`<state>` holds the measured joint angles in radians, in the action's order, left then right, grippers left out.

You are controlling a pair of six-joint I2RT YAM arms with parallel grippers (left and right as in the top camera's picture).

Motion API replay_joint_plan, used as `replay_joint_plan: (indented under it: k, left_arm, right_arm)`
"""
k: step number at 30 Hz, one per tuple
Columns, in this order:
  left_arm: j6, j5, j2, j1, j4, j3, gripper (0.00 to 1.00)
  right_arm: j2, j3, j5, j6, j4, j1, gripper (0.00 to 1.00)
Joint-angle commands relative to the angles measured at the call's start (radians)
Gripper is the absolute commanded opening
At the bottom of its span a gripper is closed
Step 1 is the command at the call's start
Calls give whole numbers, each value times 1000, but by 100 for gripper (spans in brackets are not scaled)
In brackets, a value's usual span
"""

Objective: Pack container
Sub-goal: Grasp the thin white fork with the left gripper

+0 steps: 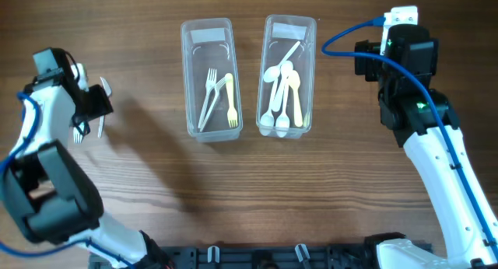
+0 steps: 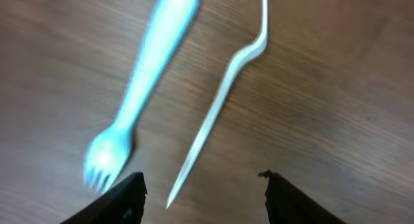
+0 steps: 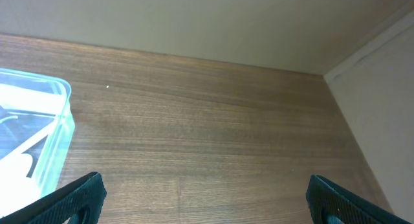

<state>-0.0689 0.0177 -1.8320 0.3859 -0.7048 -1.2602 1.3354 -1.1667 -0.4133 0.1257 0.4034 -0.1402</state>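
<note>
Left fingers: are standing spread, pinching nothing.
Fork: is lying blurred on the worktop, just ahead of them.
Right fingers: are standing spread, empty; container is showing cut off at their left.

Fork container, spoon container — fork, thin utensil loose.

Two clear containers are counted, three forks in one, heaped spoons (number unclear) in the other; one loose fork and one knife are seen outside them
</note>
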Motion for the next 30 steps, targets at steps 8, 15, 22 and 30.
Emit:
replay_joint_plan:
  k: [8,15,22,30]
  left_arm:
    - [-138,-84,-166,2,151,6,63]
    - [-137,-123,-167,2,171,6,20]
    - [-137,-132,-167,-3,141,6,4]
    - [13,-480,-99,-3,152,-31,4]
  right_arm:
    - [5,-1,-24,6,-5,-2,100]
    - [5,-1,-24,6,-5,-2,100]
    - [5,-1,-23,6,-5,-2,100]
    - [5,-1,-24,6,2,-2,100]
